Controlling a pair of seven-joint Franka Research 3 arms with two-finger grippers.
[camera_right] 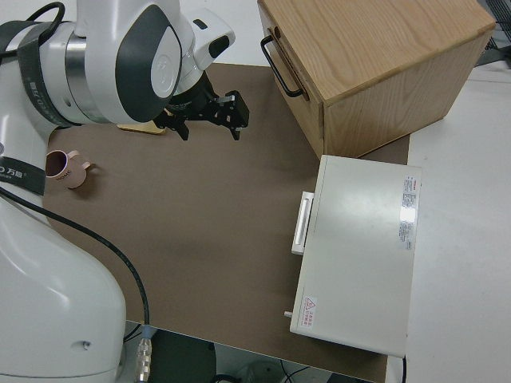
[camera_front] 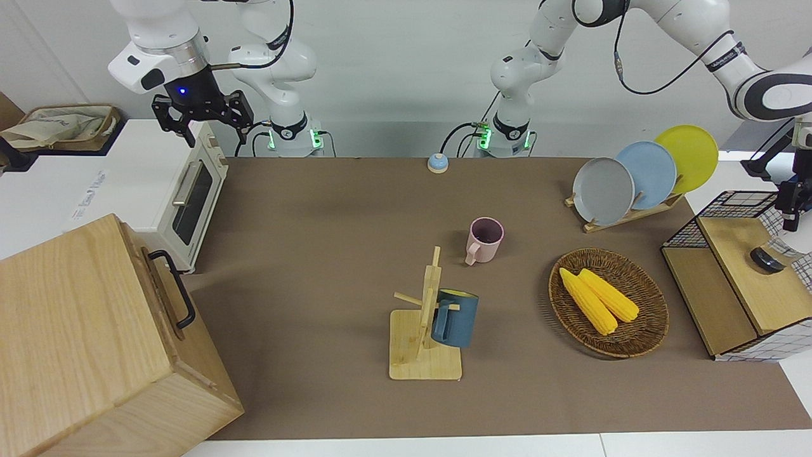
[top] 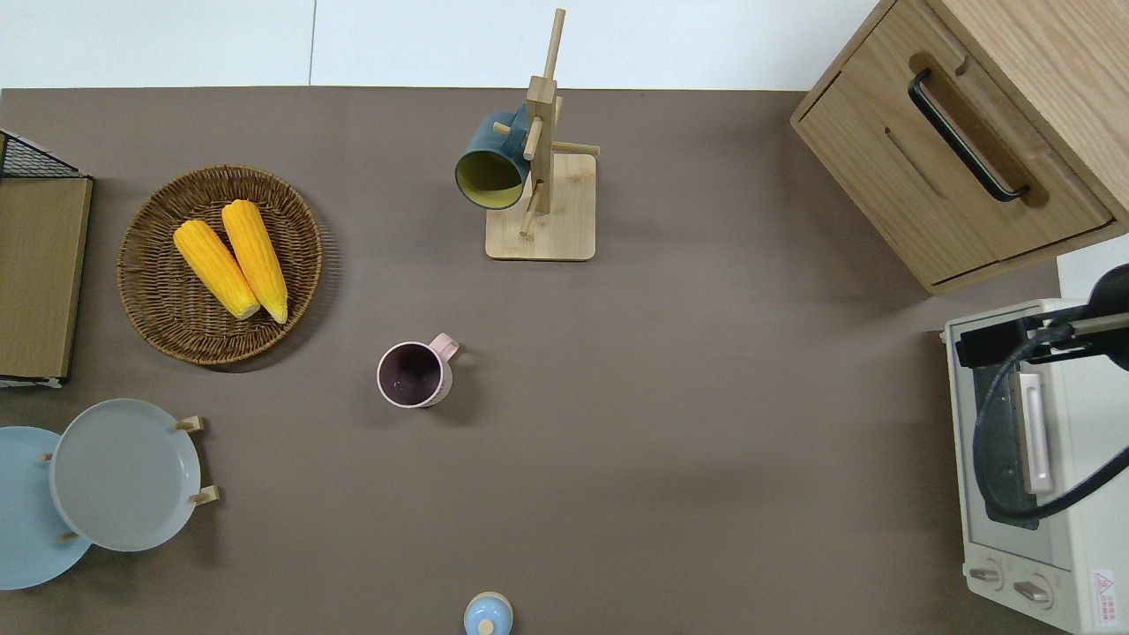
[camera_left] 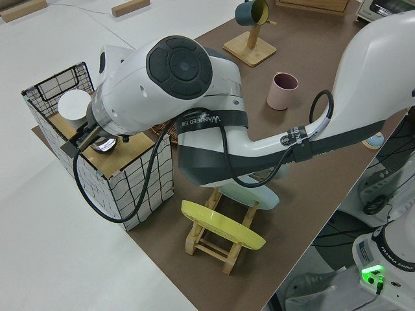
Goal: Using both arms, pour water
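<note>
Near the middle of the brown table (camera_front: 330, 254) stands a pink mug (camera_front: 485, 239), upright, its inside dark; whether it holds water cannot be told. Farther from the robots, a blue mug (camera_front: 455, 317) hangs tilted on a wooden mug tree (camera_front: 426, 330). A wicker basket (camera_front: 647, 330) holds two corn cobs (camera_front: 599, 299). The right gripper (camera_front: 202, 117), jaws spread and empty, hangs by the white toaster oven (camera_front: 184, 197). The left gripper (camera_front: 793, 203) is at the wire basket (camera_front: 729, 209); its jaws cannot be made out.

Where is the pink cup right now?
The pink cup stands upright on the brown table near its middle, nearer to the robots than the wooden mug rack and apart from the corn basket.
</note>
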